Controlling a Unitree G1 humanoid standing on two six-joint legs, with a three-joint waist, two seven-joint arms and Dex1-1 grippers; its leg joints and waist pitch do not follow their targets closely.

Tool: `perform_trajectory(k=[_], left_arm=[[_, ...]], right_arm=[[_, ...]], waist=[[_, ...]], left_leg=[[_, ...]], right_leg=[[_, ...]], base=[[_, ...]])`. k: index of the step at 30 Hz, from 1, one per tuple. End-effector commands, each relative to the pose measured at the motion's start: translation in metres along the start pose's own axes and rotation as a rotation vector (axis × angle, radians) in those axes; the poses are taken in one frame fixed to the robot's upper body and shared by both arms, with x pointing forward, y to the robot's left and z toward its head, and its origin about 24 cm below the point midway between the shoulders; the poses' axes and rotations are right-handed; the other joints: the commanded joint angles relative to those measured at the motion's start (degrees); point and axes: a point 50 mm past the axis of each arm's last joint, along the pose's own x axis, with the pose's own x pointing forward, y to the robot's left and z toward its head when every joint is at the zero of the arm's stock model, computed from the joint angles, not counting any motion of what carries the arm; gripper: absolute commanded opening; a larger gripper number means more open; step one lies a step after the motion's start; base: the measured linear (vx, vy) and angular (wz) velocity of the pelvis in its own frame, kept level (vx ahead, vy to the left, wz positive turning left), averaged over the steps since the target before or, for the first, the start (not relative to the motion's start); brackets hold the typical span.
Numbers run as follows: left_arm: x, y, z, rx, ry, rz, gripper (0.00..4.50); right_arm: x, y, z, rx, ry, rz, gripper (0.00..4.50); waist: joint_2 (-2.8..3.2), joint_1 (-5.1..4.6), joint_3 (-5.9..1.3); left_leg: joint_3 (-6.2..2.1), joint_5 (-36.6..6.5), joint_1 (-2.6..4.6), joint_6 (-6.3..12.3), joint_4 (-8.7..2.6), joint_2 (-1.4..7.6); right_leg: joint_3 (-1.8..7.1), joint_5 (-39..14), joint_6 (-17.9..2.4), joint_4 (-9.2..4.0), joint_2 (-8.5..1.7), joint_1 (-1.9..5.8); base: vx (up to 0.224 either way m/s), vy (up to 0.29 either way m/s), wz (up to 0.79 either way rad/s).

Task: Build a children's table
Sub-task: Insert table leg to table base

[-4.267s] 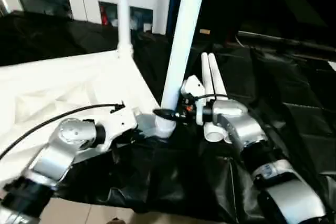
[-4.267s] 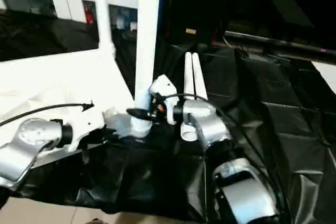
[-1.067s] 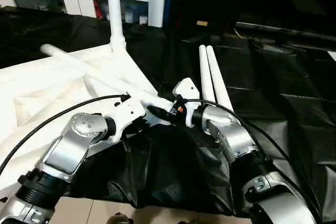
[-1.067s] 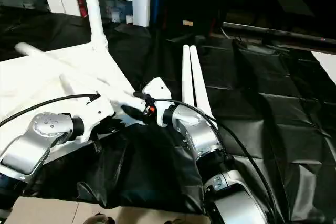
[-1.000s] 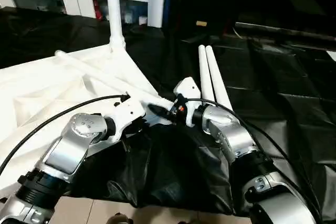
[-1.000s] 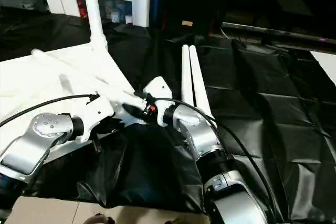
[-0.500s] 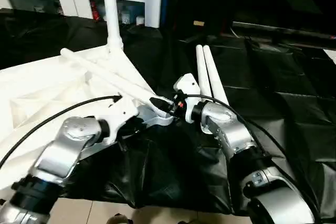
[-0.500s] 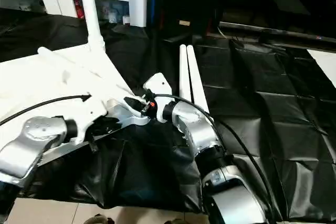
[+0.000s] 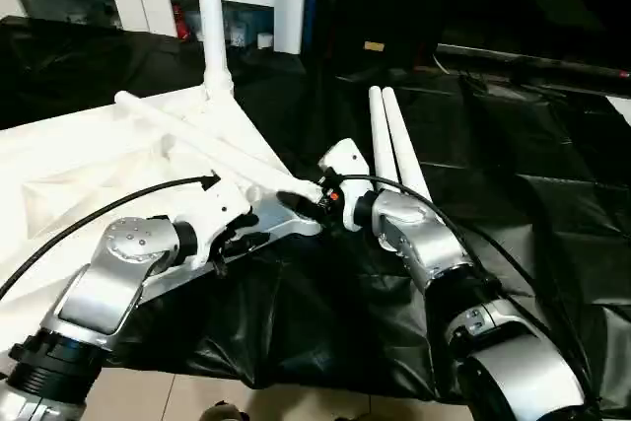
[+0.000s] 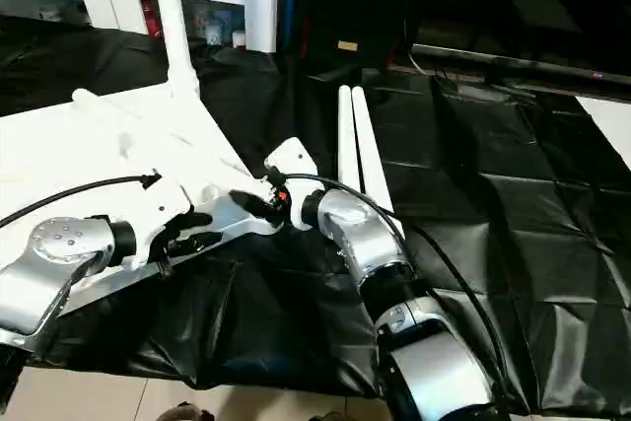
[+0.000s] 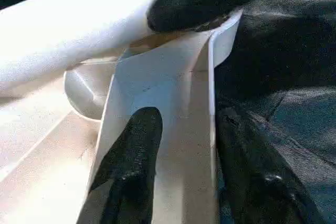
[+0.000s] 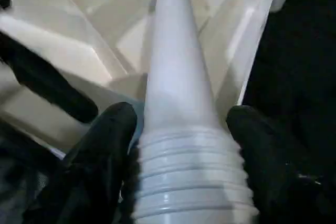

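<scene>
While the table top point(image 9: 89, 170) lies underside-up on black sheeting point(image 9: 513, 175), a leg point(image 9: 212, 145) is laid flat across it, its ribbed end between the right hand's point(image 12: 178, 150) parted fingers; whether gripped cannot be told. The left hand point(image 11: 184, 166) straddles the corner edge, unclenched. Unsteadied, the top may shift and the leg miss the socket point(image 11: 86, 90).

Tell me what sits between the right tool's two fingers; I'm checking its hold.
In the right wrist view, the threaded end of a white table leg lies between the right tool's black fingers, its shaft running out over the upturned tabletop.
</scene>
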Motion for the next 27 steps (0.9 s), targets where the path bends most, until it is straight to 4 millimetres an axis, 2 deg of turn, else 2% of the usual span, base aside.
perform_trajectory(k=[1,4,8,10,11,14,16,17,20,21,23,26,27], left_arm=[[-0.004,0.003,0.006,0.017,-0.023,0.021,2.16],[-0.005,0.004,0.007,0.015,-0.027,0.025,2.37],[-0.006,0.006,0.008,0.020,-0.029,0.034,2.72],[-0.006,0.007,0.008,0.020,-0.030,0.036,2.78],[-0.006,0.007,0.008,0.020,-0.032,0.040,3.06],[-0.008,0.009,0.008,0.018,-0.036,0.049,3.10],[-0.008,0.009,0.008,0.016,-0.037,0.052,3.24],[-0.008,0.009,0.008,0.016,-0.037,0.052,3.51],[-0.011,0.011,0.007,0.007,-0.036,0.064,3.64],[-0.012,0.012,0.006,-0.005,-0.035,0.076,3.64],[-0.016,0.017,0.005,-0.050,-0.042,0.120,3.98],[-0.018,0.023,0.008,-0.117,-0.079,0.173,4.04],[-0.019,0.026,0.009,-0.155,-0.103,0.197,4.35]], right_arm=[[0.000,-0.002,-0.001,-0.010,0.030,-0.008,3.43],[0.001,-0.003,-0.001,-0.031,0.046,-0.002,3.45],[0.003,-0.004,0.003,-0.024,0.038,-0.006,3.45],[0.003,-0.005,0.004,-0.020,0.034,-0.007,3.45],[0.004,-0.005,0.006,-0.015,0.025,-0.010,3.27],[0.004,-0.006,0.008,-0.006,0.015,-0.011,3.10],[0.004,-0.006,0.008,-0.006,0.015,-0.011,2.99],[0.004,-0.006,0.008,-0.006,0.015,-0.011,2.81],[0.004,-0.005,0.005,-0.004,0.026,-0.002,2.75],[0.003,-0.004,0.002,-0.002,0.037,0.007,2.75],[0.003,-0.002,-0.005,-0.008,0.074,0.028,2.74],[0.002,-0.002,-0.008,-0.007,0.084,0.028,2.74],[0.002,-0.002,-0.008,-0.004,0.080,0.022,2.74]], waist=[[1.43,0.28,-4.80],[1.45,0.29,-4.82],[1.41,0.25,-4.68],[1.44,0.27,-4.69],[1.34,0.25,-4.70],[1.39,0.30,-4.78],[1.48,0.32,-4.79],[1.46,0.32,-4.78],[1.31,0.32,-4.71],[1.40,0.32,-4.69],[1.38,0.26,-4.65],[1.38,0.18,-4.60],[1.46,0.18,-4.62]], left_leg=[[-1.15,-6.84,0.57,-0.29,-3.73,3.15],[-1.12,-6.55,0.53,-0.03,-3.67,3.17],[-1.20,-8.20,0.58,-0.56,-3.76,3.26],[-1.19,-8.05,0.59,-0.61,-3.74,3.27],[-1.19,-7.99,0.56,-0.58,-3.74,3.26],[-1.18,-7.18,0.54,-0.45,-3.68,3.25],[-1.20,-7.12,0.51,-0.48,-3.68,3.24],[-1.20,-7.22,0.50,-0.49,-3.68,3.23],[-1.21,-8.11,0.51,-0.70,-3.69,3.22],[-1.23,-8.47,0.55,-0.82,-3.69,3.26],[-1.21,-9.05,0.56,-0.98,-3.68,3.25],[-1.26,-9.67,0.51,-1.39,-3.65,3.22],[-1.24,-9.97,0.59,-1.51,-3.66,3.22]], right_leg=[[3.25,-3.29,-13.31,-3.41,-5.34,2.99],[3.22,-2.34,-13.54,-3.32,-5.33,2.99],[3.22,-5.11,-13.29,-3.51,-5.45,2.93],[3.23,-4.82,-13.18,-3.48,-5.44,2.90],[3.23,-4.73,-13.15,-3.48,-5.43,2.92],[3.19,-3.40,-13.29,-3.30,-5.41,2.96],[3.15,-3.22,-13.34,-3.24,-5.39,2.98],[3.15,-3.27,-13.36,-3.27,-5.39,2.98],[3.18,-4.95,-13.11,-3.42,-5.45,2.96],[3.19,-5.58,-12.98,-3.48,-5.45,2.89],[3.21,-6.15,-12.89,-3.53,-5.42,2.84],[3.20,-7.22,-12.88,-3.63,-5.45,2.88],[3.20,-7.51,-12.91,-3.58,-5.41,2.79]], base=[[0.000,0.000,0.00],[0.000,0.000,0.00],[0.000,0.000,0.00],[0.000,0.000,0.00],[0.000,0.000,0.00],[0.000,0.000,0.00],[0.000,0.000,0.00],[0.000,0.000,0.00],[0.000,0.000,0.00],[0.000,0.000,0.00],[0.000,0.000,0.00],[0.000,0.000,0.00],[0.000,0.000,0.00]])
